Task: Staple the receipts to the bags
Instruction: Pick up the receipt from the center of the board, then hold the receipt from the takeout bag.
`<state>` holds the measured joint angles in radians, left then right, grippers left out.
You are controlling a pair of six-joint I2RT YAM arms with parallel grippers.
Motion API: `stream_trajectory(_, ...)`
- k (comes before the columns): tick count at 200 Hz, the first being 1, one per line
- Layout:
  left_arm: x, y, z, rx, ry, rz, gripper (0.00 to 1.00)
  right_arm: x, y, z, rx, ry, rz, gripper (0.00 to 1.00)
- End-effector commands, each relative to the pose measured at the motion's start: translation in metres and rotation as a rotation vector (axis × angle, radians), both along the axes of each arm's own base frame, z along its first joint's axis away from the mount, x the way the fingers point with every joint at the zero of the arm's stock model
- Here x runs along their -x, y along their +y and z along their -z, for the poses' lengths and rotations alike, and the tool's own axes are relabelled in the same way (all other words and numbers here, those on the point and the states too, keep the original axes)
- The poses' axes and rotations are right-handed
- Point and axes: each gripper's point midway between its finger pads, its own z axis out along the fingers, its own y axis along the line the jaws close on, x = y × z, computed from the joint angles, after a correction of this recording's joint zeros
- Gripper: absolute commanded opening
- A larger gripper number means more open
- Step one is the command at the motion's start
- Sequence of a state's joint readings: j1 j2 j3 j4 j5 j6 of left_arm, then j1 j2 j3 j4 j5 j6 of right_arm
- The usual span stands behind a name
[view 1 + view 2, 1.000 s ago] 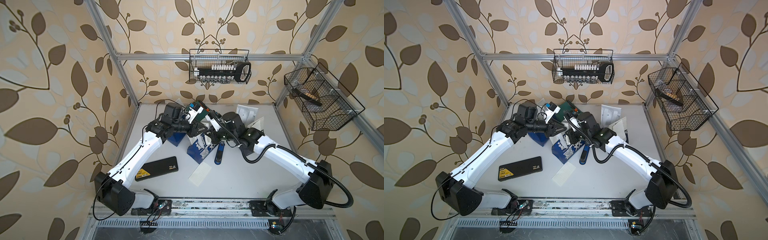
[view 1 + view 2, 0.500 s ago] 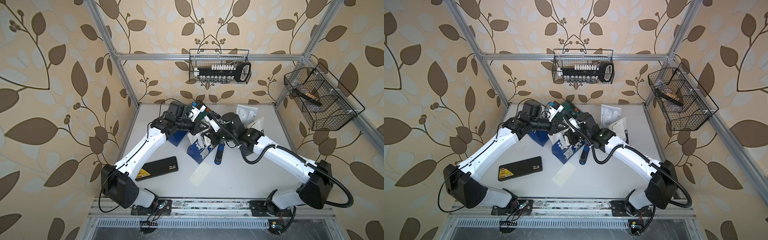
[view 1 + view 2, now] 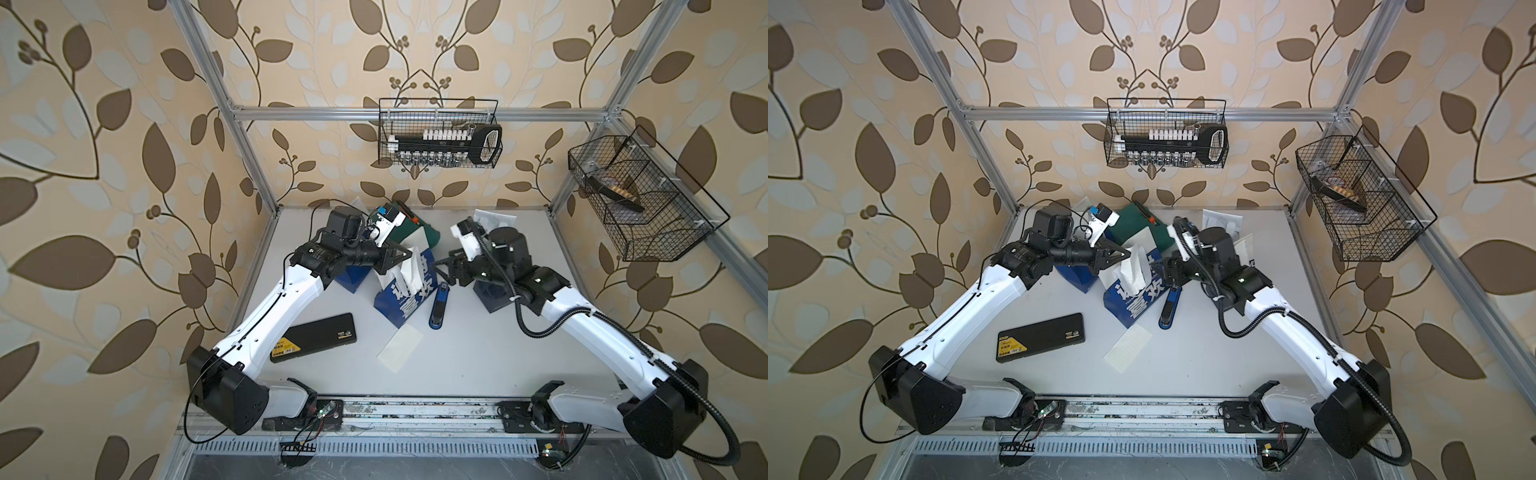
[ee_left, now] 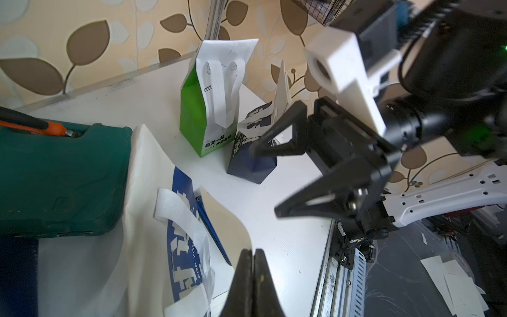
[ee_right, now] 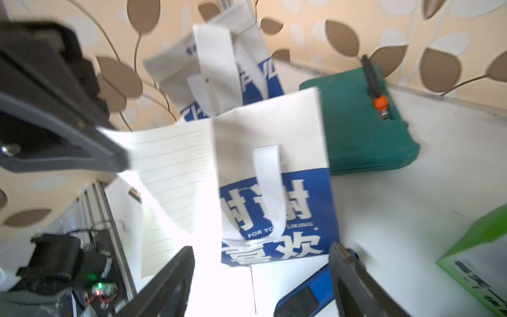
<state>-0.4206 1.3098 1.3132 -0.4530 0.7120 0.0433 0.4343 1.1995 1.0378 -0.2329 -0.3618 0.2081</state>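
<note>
We find the left gripper (image 4: 253,252) closed tight, pinching a thin white lined paper receipt (image 5: 170,164) at the top edge of a navy-and-white paper carrier bag with white ribbon handles (image 3: 401,301). The bag stands near the middle of the white table (image 3: 478,353), and in both top views the gripper reaches it from its 9 o'clock. The right gripper (image 4: 266,179) hangs at the bag's 3 o'clock, its jaws spread wide with nothing between them. A blue-and-black stapler (image 3: 437,307) lies flat at the bag's 4 o'clock, just under that gripper. A second white paper slip (image 3: 400,347) lies loose at the bag's 6 o'clock.

We judge the pinched receipt to be light and limp, since it bows away from the grip in the right wrist view. It would tear or slip if tugged, so the hold belongs close to the staple point, together with the bag's stiffer top rim. The bag looks light enough to tip or slide under a push. The stapler seems rigid and smooth, so we would take it across the middle of its body.
</note>
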Motion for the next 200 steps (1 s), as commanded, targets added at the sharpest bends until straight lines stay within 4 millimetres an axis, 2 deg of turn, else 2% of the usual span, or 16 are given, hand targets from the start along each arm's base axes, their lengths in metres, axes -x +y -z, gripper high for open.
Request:
stream_trajectory(1,0.025,0.005,-0.023,0.056,-0.100,0.098,0.00,0.020,0.010,-0.031,-0.203,-0.045,-0.161,0.78)
stream_trajectory(33,0.051,0.003,-0.030,0.125,-0.114,0.242,0.00,0.048,0.036,-0.048,-0.332,-0.021,-0.394,0.78)
stream_trajectory(58,0.057,0.003,-0.034,0.156,-0.110,0.289,0.00,0.072,0.059,-0.055,-0.359,-0.002,-0.548,0.78)
stream_trajectory(82,0.060,0.003,-0.038,0.177,-0.128,0.313,0.00,0.090,0.078,-0.049,-0.345,0.031,-0.645,0.78)
stream_trajectory(105,0.061,0.003,-0.039,0.190,-0.136,0.324,0.00,0.093,0.086,-0.041,-0.335,0.057,-0.659,0.75)
stream_trajectory(120,0.059,0.003,-0.038,0.184,-0.133,0.312,0.00,0.091,0.085,-0.041,-0.330,0.060,-0.648,0.64)
stream_trajectory(146,0.052,0.005,-0.034,0.164,-0.132,0.281,0.00,0.089,0.085,-0.040,-0.325,0.068,-0.638,0.29)
stream_trajectory(154,0.049,0.005,-0.033,0.155,-0.132,0.268,0.00,0.088,0.086,-0.039,-0.321,0.072,-0.630,0.21)
stream_trajectory(175,0.044,0.006,-0.029,0.139,-0.126,0.245,0.00,0.080,0.086,-0.038,-0.312,0.074,-0.597,0.08)
stream_trajectory(193,0.039,0.007,-0.025,0.126,-0.118,0.213,0.00,0.070,0.088,-0.036,-0.298,0.071,-0.559,0.00)
stream_trajectory(200,0.037,0.008,-0.023,0.117,-0.118,0.198,0.00,0.064,0.087,-0.034,-0.282,0.070,-0.531,0.00)
